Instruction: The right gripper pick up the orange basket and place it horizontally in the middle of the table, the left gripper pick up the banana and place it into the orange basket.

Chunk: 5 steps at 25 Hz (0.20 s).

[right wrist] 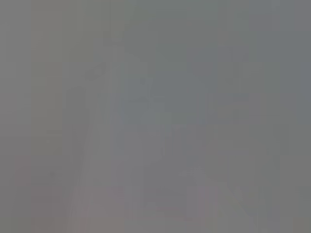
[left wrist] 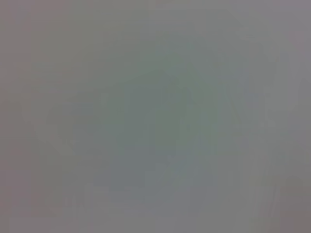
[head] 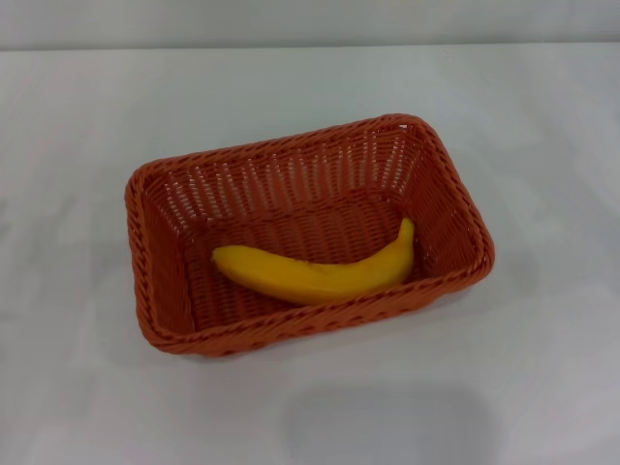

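Observation:
The orange basket lies lengthwise across the middle of the white table in the head view, its long sides slightly slanted. Inside it the yellow banana rests on the woven floor near the front wall, its yellow stem toward the right end. Neither gripper nor arm shows in the head view. Both wrist views hold only a plain grey surface, with no fingers and no object in them.
The table's far edge runs along the top of the head view, with a pale wall behind it. A soft shadow falls on the table in front of the basket.

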Available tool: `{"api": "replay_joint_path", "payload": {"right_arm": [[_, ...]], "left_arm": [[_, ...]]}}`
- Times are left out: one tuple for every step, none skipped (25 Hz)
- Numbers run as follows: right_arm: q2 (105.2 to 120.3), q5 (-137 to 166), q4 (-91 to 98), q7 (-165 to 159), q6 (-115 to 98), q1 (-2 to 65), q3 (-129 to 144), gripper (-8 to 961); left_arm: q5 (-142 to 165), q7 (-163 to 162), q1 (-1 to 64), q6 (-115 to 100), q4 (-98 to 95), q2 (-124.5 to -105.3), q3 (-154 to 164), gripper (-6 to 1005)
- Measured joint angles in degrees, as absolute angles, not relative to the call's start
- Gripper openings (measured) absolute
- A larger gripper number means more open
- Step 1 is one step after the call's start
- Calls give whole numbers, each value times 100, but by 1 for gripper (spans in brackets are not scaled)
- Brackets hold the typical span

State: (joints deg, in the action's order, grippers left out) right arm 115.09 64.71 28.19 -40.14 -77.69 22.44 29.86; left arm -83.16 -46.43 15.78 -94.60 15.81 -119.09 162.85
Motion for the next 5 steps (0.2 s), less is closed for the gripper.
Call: {"api": "replay_joint_path", "payload": {"right_arm": [[11507,6406,2763,-3889,-7817,2233,2984,872],[11504,6193,2599,-3598,-7820,2225,2982,872],[11504,6193,2599,-3598,-7820,2225,2982,872],[11506,6004,2471,-3406,-7791,2226,2980,872],[11509,5842,2350,-3265,-7772,2232,2980,872]], "left_arm": [[-8316,-4643,1578,-9460,1581,-11909,16285,889],[-8349,-4571,1558,-9460,1532,-11909,16286,889],[-8392,-4469,1547,-9460,1481,-11909,16286,889],[-8436,-4391,1550,-9460,1439,-11909,16285,889],[-8482,-4315,1553,-9460,1382,-11909,16286,889]]}}
